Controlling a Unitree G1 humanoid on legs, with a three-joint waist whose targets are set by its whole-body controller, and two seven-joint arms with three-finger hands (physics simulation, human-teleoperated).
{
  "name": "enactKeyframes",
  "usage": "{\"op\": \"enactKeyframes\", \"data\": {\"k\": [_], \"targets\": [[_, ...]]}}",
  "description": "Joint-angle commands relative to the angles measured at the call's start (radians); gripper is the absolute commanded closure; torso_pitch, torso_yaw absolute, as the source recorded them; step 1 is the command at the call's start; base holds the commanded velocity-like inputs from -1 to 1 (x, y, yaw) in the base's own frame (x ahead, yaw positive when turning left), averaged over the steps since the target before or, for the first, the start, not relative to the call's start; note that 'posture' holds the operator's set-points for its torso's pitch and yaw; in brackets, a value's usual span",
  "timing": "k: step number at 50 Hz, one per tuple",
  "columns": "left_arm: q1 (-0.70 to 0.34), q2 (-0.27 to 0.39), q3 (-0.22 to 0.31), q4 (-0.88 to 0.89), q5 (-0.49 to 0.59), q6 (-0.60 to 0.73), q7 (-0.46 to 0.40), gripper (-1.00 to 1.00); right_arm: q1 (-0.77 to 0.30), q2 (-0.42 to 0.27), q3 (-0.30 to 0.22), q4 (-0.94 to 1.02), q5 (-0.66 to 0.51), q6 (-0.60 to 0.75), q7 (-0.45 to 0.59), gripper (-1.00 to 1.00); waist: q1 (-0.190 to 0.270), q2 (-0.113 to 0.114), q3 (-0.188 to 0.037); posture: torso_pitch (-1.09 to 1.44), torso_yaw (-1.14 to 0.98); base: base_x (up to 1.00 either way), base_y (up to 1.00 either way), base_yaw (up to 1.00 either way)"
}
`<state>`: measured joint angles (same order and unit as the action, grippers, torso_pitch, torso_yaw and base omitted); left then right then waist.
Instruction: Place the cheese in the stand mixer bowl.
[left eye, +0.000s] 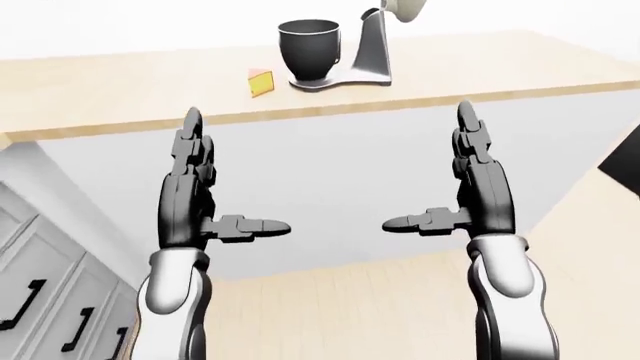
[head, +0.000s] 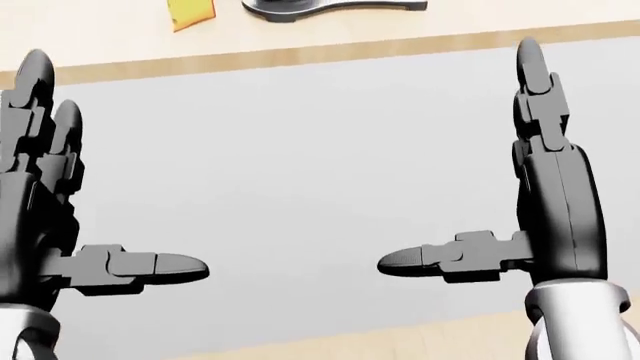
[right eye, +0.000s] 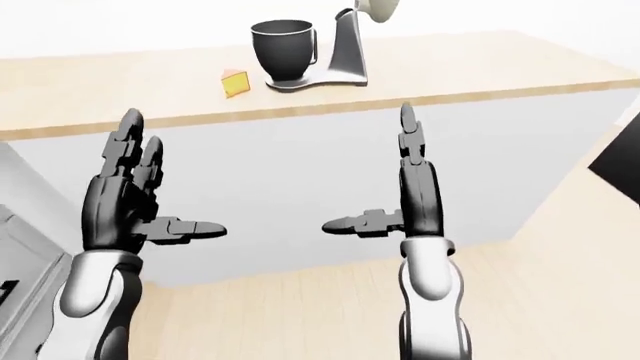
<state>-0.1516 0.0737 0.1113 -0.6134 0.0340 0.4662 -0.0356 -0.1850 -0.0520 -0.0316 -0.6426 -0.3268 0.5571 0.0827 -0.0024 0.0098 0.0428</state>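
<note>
- The left hand (left eye: 200, 187) stands upright at centre left of the left-eye view, its fingers spread and pointing up, its thumb jutting sideways toward the middle of the frame; it holds nothing.
- The right hand (left eye: 470, 184) mirrors it at centre right of the same view, fingers straight up, thumb stretched toward the left hand, palm empty.
- Both hands hover well apart from each other against the pale grey side panel (left eye: 330, 180) of a kitchen island, below its edge.
- Silver forearms (left eye: 175, 300) rise from the lower edge of the frame to meet the black hands.
- The island's light wooden countertop (left eye: 120, 90) runs across the upper part of the left-eye view.
- The cheese (left eye: 261, 82), a small yellow-orange wedge, lies on that countertop in the upper middle of the frame, just left of the mixer and well apart from both hands.
- The stand mixer bowl (left eye: 308, 48), dark and open at the top, sits on the stand mixer (left eye: 372, 52) at the upper centre, the mixer's grey column rising just to the right of it.
- White drawer fronts with dark handles (left eye: 30, 300) fill the lower left corner.
- Pale wood flooring (left eye: 330, 307) shows along the bottom.
</note>
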Motion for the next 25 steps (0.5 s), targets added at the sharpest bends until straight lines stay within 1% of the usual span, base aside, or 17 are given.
{"op": "enactKeyframes", "data": {"k": [1,2,3,4,5,6,7,8,10,13,15,16,17,18,20,22,25], "targets": [[-0.016,0.006,0.007,-0.031,0.004,-0.038,0.006,-1.00,-0.021,0.000,0.005,-0.032,-0.002,-0.030,-0.002,-1.00,0.002,0.001,-0.010,0.00,0.00,0.10,0.00,0.00],[-0.015,0.006,0.007,-0.035,0.003,-0.035,0.006,-1.00,-0.022,0.000,0.005,-0.032,-0.002,-0.030,-0.001,-1.00,0.000,0.018,-0.011,0.00,0.00,0.11,0.00,0.00],[-0.015,0.006,0.008,-0.036,0.004,-0.035,0.006,-1.00,-0.023,0.000,0.005,-0.031,-0.002,-0.031,-0.001,-1.00,-0.003,0.041,-0.014,0.00,0.00,0.10,0.00,0.00],[-0.015,0.006,0.008,-0.037,0.004,-0.034,0.006,-1.00,-0.025,0.000,0.005,-0.030,-0.002,-0.030,0.000,-1.00,-0.004,0.075,-0.027,0.00,0.00,0.11,0.00,0.00],[-0.015,0.006,0.008,-0.037,0.004,-0.034,0.006,-1.00,-0.026,0.000,0.004,-0.029,-0.002,-0.030,0.000,-1.00,-0.003,0.069,-0.029,0.00,0.00,0.11,0.00,0.00],[-0.013,0.006,0.008,-0.038,0.005,-0.035,0.006,-1.00,-0.025,0.000,0.003,-0.028,-0.001,-0.032,0.001,-1.00,0.007,0.057,-0.022,0.00,0.00,0.11,0.00,0.00],[-0.012,0.005,0.009,-0.043,0.005,-0.032,0.007,-1.00,-0.025,-0.001,0.002,-0.025,-0.001,-0.034,0.001,-1.00,0.002,0.062,-0.016,0.00,0.00,0.10,0.00,0.00],[-0.013,0.006,0.010,-0.043,0.005,-0.032,0.007,-1.00,-0.027,0.000,0.004,-0.025,-0.001,-0.033,0.001,-1.00,0.007,0.055,-0.018,0.00,0.00,0.11,0.00,0.00],[-0.012,0.006,0.010,-0.044,0.005,-0.032,0.007,-1.00,-0.028,0.000,0.005,-0.027,-0.003,-0.031,0.001,-1.00,0.007,0.038,-0.024,0.00,0.00,0.11,0.00,0.00],[-0.008,0.005,0.009,-0.050,0.006,-0.031,0.007,-1.00,-0.028,0.001,0.006,-0.031,-0.005,-0.027,0.002,-1.00,0.009,0.008,-0.019,0.00,0.00,0.10,0.00,0.00],[-0.010,0.006,0.010,-0.048,0.005,-0.030,0.006,-1.00,-0.030,0.000,0.003,-0.028,-0.002,-0.029,0.003,-1.00,0.013,-0.023,-0.018,0.00,0.00,0.11,0.00,0.00],[-0.013,0.007,0.011,-0.049,0.005,-0.027,0.006,-1.00,-0.032,-0.001,0.002,-0.027,-0.002,-0.027,0.004,-1.00,0.013,-0.048,-0.023,0.00,0.00,0.10,0.00,0.00],[-0.018,0.008,0.013,-0.046,0.004,-0.026,0.006,-1.00,-0.036,-0.002,0.000,-0.026,-0.001,-0.026,0.005,-1.00,0.012,-0.086,-0.038,0.00,0.00,0.11,0.00,0.00],[-0.023,0.010,0.016,-0.046,0.003,-0.022,0.006,-1.00,-0.038,-0.003,-0.002,-0.023,0.001,-0.027,0.005,-1.00,0.001,-0.051,-0.028,0.00,0.00,0.11,0.00,0.00],[-0.031,0.014,0.020,-0.045,0.001,-0.019,0.007,-1.00,-0.041,-0.004,-0.002,-0.018,0.002,-0.028,0.005,-1.00,0.005,-0.059,-0.023,0.00,0.00,0.10,0.00,0.00],[-0.034,0.016,0.022,-0.041,0.001,-0.020,0.008,-1.00,-0.044,-0.005,-0.002,-0.018,0.003,-0.026,0.005,-1.00,0.003,-0.045,-0.028,0.00,0.00,0.10,0.00,0.00],[-0.037,0.018,0.026,-0.051,0.000,-0.010,0.010,-1.00,-0.048,-0.006,0.000,-0.023,0.000,-0.018,0.007,-1.00,0.004,-0.016,-0.015,0.00,0.00,0.11,0.00,0.00]]}}
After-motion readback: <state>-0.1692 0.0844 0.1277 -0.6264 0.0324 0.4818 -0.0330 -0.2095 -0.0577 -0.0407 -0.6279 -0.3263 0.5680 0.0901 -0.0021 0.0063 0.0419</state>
